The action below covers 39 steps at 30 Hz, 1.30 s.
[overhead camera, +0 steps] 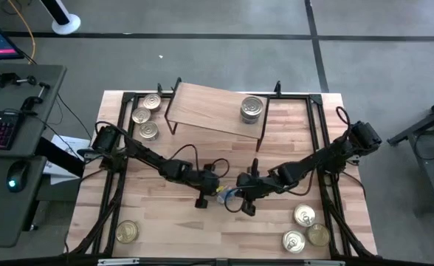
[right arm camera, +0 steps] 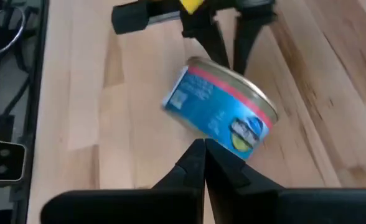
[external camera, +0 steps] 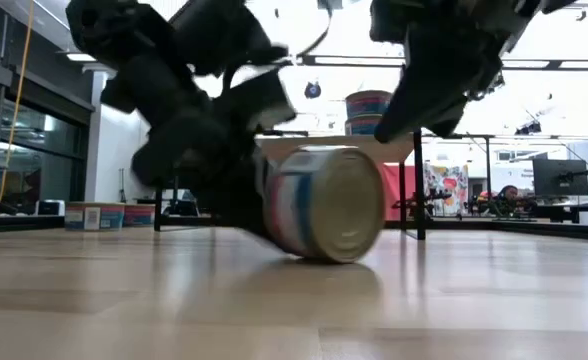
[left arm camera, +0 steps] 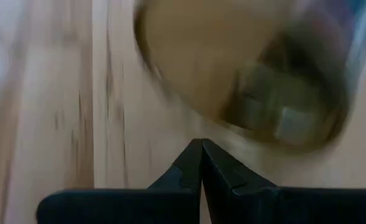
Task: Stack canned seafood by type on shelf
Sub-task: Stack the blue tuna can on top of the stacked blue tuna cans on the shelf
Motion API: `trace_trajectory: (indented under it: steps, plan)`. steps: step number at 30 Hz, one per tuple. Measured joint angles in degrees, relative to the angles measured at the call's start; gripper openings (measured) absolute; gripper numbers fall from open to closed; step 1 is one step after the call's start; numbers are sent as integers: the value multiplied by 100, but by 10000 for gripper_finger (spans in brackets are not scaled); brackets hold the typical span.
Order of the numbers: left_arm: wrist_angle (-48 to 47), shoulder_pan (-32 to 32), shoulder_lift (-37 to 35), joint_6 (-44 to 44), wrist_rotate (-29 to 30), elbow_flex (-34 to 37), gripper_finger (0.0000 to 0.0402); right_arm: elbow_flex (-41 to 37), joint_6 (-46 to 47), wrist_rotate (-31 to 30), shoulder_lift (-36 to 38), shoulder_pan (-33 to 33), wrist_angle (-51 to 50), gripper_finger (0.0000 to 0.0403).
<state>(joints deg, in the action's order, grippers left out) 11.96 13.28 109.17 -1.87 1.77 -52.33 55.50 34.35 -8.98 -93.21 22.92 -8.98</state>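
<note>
One tin [overhead camera: 225, 195] with a blue and red label [right arm camera: 223, 115] stands tipped up on its rim [external camera: 324, 205] in the middle of the table, blurred. It sits between my two grippers. My left gripper [left arm camera: 201, 144] is shut and lies on the tin's left [overhead camera: 211, 189]. My right gripper [right arm camera: 205, 144] is shut too, with its tips close by the tin's label side on the right [overhead camera: 240, 193]. The shelf [overhead camera: 213, 111] stands at the far edge and carries two stacked tins [overhead camera: 252, 109]. My left gripper's shut fingertips [right arm camera: 215, 53] slant down from the table's left and are low by the tin, beside the flat gold face [left arm camera: 233, 68]. The tin leans tilted, its lower rim on the table. My right gripper is close to the label side; I cannot tell whether it touches.
Three tins [overhead camera: 146, 117] lie at the far left beside the shelf, one [overhead camera: 127, 232] at the near left corner, three [overhead camera: 305, 227] at the near right. A black frame [overhead camera: 322, 148] runs along the table's sides. A keyboard desk [overhead camera: 10, 125] stands off the left edge.
</note>
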Motion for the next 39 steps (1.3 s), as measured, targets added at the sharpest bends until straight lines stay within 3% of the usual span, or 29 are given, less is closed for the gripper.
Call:
trace_trajectory:
  steps: [6,11,13,16,20,27,30,36,39]
  plan:
    - [-1207,-42,-342,-50,17,-20,0,564,-622,-2,0,-99,-259,0]
    - [-2586,-145,-1210,-128,332,69,0,1311,-1505,136,-43,-286,-934,1]
    - [-2617,-156,-1705,-383,604,315,0,1612,-1944,508,-138,-463,-1202,9]
    - [-2457,-62,-2514,-1197,929,907,0,2043,-2567,1140,-442,-683,-1515,46]
    - [-2323,426,-3511,-2466,1582,1547,0,2618,-3332,1807,-1008,-816,-1973,129]
    - [-2221,1572,-4336,-3234,2784,1681,0,3561,-4720,1618,-1903,-848,-3067,261]
    - [-2095,1847,-4373,-3397,3213,1612,0,3709,-5118,1627,-2101,-844,-3222,280]
    - [-2109,2107,-4348,-3801,3486,1446,0,3640,-5271,1700,-2240,-844,-3213,284]
    - [-2093,2190,-4350,-3795,3913,1384,0,3455,-5281,1513,-2253,-844,-3089,284]
